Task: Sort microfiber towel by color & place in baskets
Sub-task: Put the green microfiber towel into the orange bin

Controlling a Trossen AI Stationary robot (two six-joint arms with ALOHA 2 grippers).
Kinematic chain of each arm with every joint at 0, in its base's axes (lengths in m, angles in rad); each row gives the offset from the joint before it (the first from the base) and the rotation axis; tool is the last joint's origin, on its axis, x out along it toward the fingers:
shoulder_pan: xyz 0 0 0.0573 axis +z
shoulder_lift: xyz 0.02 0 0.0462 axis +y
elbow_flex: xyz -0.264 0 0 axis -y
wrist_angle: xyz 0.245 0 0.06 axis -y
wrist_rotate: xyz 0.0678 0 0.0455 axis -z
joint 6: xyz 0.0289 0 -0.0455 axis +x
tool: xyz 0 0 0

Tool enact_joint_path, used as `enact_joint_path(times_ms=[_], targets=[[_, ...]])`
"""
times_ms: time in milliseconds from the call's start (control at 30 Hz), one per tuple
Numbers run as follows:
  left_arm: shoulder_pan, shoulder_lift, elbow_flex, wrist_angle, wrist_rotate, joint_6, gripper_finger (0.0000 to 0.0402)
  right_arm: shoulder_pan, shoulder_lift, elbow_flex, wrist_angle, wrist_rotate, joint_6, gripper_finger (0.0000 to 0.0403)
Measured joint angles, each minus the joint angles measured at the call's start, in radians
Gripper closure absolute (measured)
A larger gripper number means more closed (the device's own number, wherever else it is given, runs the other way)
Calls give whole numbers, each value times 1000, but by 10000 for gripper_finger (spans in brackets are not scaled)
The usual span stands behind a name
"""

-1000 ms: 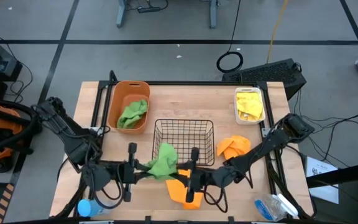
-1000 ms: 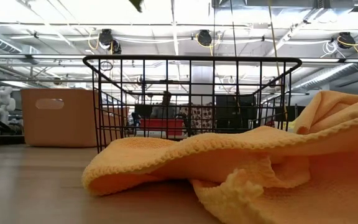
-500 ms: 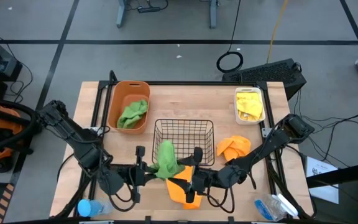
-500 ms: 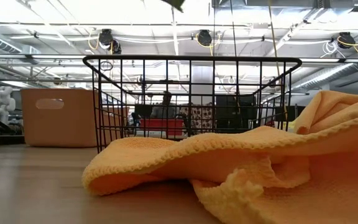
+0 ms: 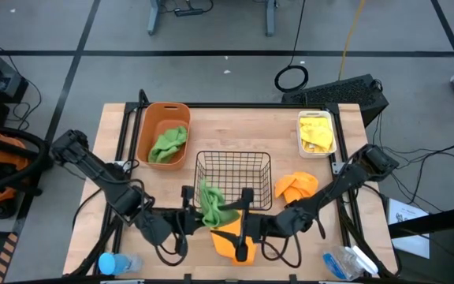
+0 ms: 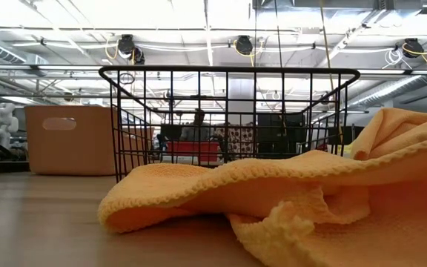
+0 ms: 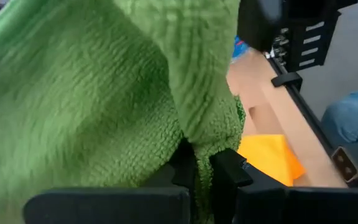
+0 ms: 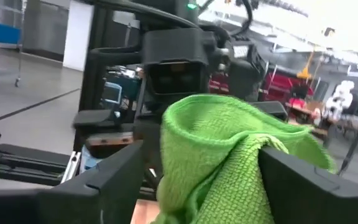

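Between the two grippers hangs the green towel (image 5: 213, 205): left gripper (image 7: 204, 171) pinches it, right gripper (image 8: 197, 180) stands spread beside, closing in to grip it; next, grip it with the right and let go with the left.

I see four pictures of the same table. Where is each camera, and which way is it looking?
High: overhead, looking straight down; both arms, green towel held over the wire basket's near edge.
Low: table height, looking level past an orange towel at the wire basket; no arm shows.
Left wrist: on the left arm; fingers pinch the towel.
Right wrist: faces the left gripper across the towel.
Shared: the green towel.
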Motion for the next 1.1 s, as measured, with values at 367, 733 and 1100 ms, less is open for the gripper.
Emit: enact_joint_path(times_ms=[367,733,1100], targets=[[3,14,0,55,-46,20,373,-26,0,1,-32,7,82,351],[-32,14,0,82,-40,-54,161,-23,-31,1,-100,8,16,397],[-166,5,0,-28,-286,-86,22,26,-142,1,-316,-28,23,401]])
